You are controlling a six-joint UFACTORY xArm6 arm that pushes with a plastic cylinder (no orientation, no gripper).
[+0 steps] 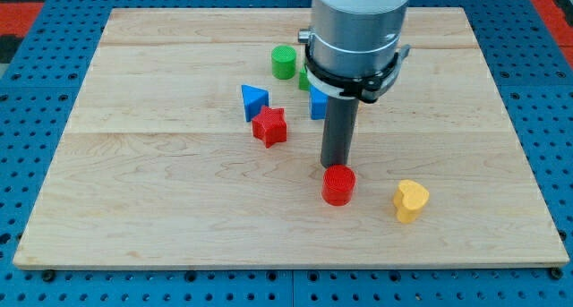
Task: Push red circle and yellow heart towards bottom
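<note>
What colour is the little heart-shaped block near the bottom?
Yellow. The yellow heart-shaped block shows plainly in the camera view, right of the red round block.

My arm's lower section is a broad silver-grey metal cylinder, ringed at its base by a black clamp collar with a small white patch on it. Below that runs a straight dark grey rod ending in my tip (pixel 336 165).

No legible text or labels anywhere.
</note>
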